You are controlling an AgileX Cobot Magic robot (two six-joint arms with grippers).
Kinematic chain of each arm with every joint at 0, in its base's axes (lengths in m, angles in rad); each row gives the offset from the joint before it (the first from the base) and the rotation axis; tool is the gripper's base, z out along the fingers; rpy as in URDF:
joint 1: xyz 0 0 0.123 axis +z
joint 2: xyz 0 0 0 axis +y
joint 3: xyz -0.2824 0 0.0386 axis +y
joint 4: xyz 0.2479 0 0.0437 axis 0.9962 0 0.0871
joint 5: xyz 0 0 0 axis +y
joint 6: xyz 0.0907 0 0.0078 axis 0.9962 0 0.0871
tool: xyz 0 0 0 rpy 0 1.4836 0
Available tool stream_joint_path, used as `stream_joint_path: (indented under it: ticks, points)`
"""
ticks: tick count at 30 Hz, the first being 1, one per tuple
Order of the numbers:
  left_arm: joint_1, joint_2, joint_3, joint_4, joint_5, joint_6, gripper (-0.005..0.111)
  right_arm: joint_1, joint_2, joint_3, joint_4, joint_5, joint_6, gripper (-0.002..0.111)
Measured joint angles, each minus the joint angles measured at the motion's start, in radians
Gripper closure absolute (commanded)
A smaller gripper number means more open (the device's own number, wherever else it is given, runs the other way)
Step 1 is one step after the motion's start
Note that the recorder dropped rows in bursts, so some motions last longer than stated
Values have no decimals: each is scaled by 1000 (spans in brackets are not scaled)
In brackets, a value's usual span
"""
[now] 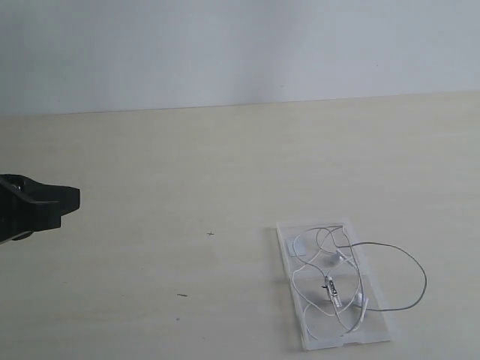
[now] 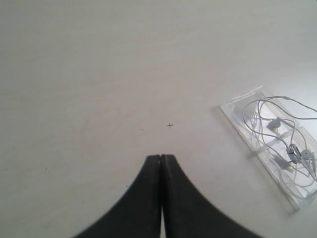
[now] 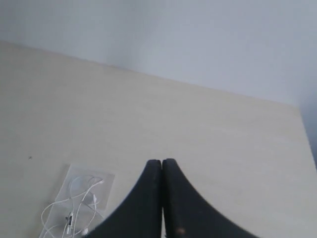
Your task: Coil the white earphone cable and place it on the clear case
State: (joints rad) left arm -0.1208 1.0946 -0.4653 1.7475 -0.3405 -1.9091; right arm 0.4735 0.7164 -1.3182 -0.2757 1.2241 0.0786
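Note:
The clear case [image 1: 289, 247] lies flat and open on the table at the lower right. The white earphone cable [image 1: 330, 279] rests on it in loose loops, with one large loop [image 1: 421, 271] hanging off onto the table to the right. The same case [image 2: 233, 110] and cable [image 2: 277, 130] show in the left wrist view, and the case [image 3: 106, 177] with the cable [image 3: 74, 208] in the right wrist view. My left gripper [image 2: 161, 156] is shut and empty, far left of the case; only its tip [image 1: 72, 196] shows at the exterior view's left edge. My right gripper [image 3: 161, 161] is shut and empty, above the table.
The pale wooden table [image 1: 225, 165] meets a plain white wall [image 1: 240, 45] at the back. A small dark cross mark [image 1: 211, 233] and a short dark speck [image 1: 182, 295] sit on the tabletop left of the case. The table's right edge [image 3: 306, 139] shows in the right wrist view.

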Motion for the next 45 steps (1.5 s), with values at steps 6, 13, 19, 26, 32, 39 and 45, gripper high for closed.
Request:
stream_joint_path:
  ticks: [6,13,19,26,32,39,45]
  points:
    - [0,0,0,0,0,0,107,-121,-147,0,0,0,0,108]
    - [0,0,0,0,0,0,107,-189,-313,117,8,-11,2,108]
    - [0,0,0,0,0,0,107,-193,-479,388,41,-308,36,108]
    - [0,0,0,0,0,0,107,-197,-525,878,112,-818,56,108]
    - [0,0,0,0,0,0,107,-299,-523,1293,185,-1255,63,108]
    - [0,0,0,0,0,0,107,-301,-523,1314,226,-1243,63,108]
    - [0,0,0,0,0,-1,107,-301,-576,1314,231,-1188,-2,108]
